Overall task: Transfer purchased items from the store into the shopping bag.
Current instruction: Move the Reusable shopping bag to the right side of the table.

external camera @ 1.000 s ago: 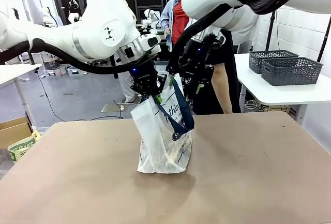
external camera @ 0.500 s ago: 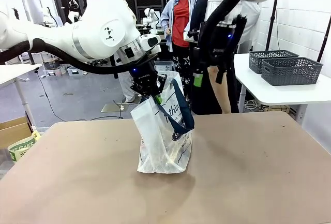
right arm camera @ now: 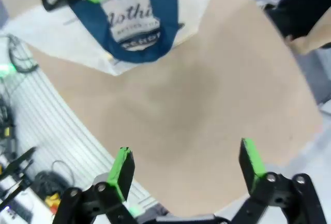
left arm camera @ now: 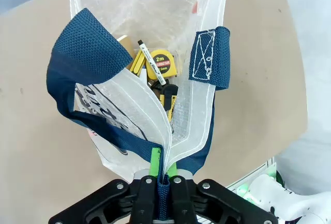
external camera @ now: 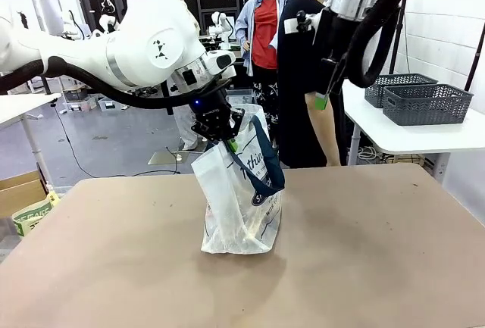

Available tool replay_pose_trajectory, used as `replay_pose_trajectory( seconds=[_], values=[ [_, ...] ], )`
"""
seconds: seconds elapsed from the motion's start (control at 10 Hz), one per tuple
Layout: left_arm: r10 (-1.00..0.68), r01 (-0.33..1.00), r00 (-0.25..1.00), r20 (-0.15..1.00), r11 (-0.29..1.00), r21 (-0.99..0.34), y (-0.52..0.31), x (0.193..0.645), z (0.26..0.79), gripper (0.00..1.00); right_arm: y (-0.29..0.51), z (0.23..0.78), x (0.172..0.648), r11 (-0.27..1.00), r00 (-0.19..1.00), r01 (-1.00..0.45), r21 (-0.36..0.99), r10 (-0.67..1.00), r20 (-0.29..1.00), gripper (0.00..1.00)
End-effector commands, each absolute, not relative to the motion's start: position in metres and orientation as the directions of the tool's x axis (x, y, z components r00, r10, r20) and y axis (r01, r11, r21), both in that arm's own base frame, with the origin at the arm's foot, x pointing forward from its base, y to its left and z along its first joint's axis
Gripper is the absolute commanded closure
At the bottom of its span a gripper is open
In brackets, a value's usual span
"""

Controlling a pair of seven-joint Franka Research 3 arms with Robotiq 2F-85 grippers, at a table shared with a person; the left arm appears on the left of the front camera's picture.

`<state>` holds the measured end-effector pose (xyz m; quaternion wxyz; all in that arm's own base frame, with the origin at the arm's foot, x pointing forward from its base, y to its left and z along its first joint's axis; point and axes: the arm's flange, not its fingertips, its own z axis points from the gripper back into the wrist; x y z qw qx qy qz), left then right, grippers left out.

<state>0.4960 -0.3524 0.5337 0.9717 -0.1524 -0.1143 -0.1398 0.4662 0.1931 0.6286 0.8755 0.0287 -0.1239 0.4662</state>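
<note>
Left wrist view: left tool (left arm camera: 164,180) clamped on the bag (external camera: 239,207) rim beside a navy strap (left arm camera: 209,57), holding its mouth up over the desk (external camera: 364,252); tape measure (left arm camera: 161,63) and pens inside. Right tool (right arm camera: 186,169) gapes empty, raised well clear. Keeping the rim taut and high would ease further drops.

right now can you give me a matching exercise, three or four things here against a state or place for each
Things:
1. left claw
2. right claw
3. yellow tape measure
4. translucent whitish plastic shopping bag with navy straps

States or places:
a. open, holding nothing
b. standing on the tan table
c. shut on the bag's edge
d. inside the bag

Pairs: 1-c, 2-a, 3-d, 4-b
</note>
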Motion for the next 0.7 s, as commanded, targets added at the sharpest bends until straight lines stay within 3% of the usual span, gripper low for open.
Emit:
replay_pose_trajectory(
  seconds=[0.0,0.4,0.5,0.6],
  values=[
    [-0.237,0.306,0.935,0.265,0.916,-0.261,-0.351,0.495,0.534,1.00,0.210,0.629,0.465,0.572,0.563,-0.820,-0.004,0.809,0.168,0.00],
    [-0.237,0.306,0.935,0.265,0.916,-0.261,-0.351,0.495,0.534,1.00,0.209,0.621,0.460,0.560,0.550,-0.829,-0.007,0.816,0.175,0.00],
    [-0.237,0.306,0.935,0.265,0.916,-0.261,-0.351,0.495,0.534,1.00,0.197,0.600,0.466,0.591,0.557,-0.803,-0.076,0.789,0.258,0.00],
    [-0.237,0.306,0.935,0.265,0.916,-0.261,-0.351,0.495,0.534,1.00,0.181,0.582,0.471,0.521,0.499,-0.853,0.017,0.807,0.315,0.00]
  ],
)
